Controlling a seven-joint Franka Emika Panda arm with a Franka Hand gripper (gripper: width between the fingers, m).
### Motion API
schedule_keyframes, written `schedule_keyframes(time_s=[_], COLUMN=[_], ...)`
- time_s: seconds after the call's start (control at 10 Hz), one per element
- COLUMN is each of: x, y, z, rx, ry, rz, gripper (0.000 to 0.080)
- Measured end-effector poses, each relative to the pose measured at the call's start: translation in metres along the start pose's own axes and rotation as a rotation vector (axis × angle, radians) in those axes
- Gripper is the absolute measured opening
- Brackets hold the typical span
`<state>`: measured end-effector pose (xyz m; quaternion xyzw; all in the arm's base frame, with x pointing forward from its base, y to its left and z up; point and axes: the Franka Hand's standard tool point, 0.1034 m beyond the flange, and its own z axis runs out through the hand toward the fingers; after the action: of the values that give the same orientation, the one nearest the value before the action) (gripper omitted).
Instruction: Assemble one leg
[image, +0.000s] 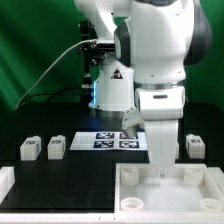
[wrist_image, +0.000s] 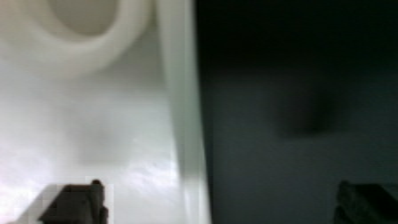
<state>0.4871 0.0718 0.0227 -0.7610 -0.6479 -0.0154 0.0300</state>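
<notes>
The gripper (image: 160, 172) hangs low over the far edge of the large white square tray-like piece (image: 185, 200). In the wrist view the gripper (wrist_image: 221, 203) is open and its two dark fingertips (wrist_image: 71, 202) stand wide apart. They straddle the tray piece's white wall edge (wrist_image: 175, 120), with nothing held between them. A round corner socket (wrist_image: 80, 25) shows on the white piece. Two legs (image: 30, 148) (image: 57, 146) lie at the exterior view's left and one leg (image: 195, 147) at its right, all apart from the gripper.
The marker board (image: 115, 140) lies on the black table behind the tray piece. A white part (image: 5, 182) sits at the exterior view's lower left edge. The robot's base (image: 110, 90) stands at the back.
</notes>
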Motion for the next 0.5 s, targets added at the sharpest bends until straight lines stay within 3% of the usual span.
schedule_keyframes(time_s=[0.2, 0.5], x=[0.013, 0.049], y=[-0.013, -0.024], z=[-0.011, -0.017], rx=[-0.013, -0.019], ry=[0.002, 0.027], rz=[0.156, 0.616], gripper=[0.0649, 0.0649])
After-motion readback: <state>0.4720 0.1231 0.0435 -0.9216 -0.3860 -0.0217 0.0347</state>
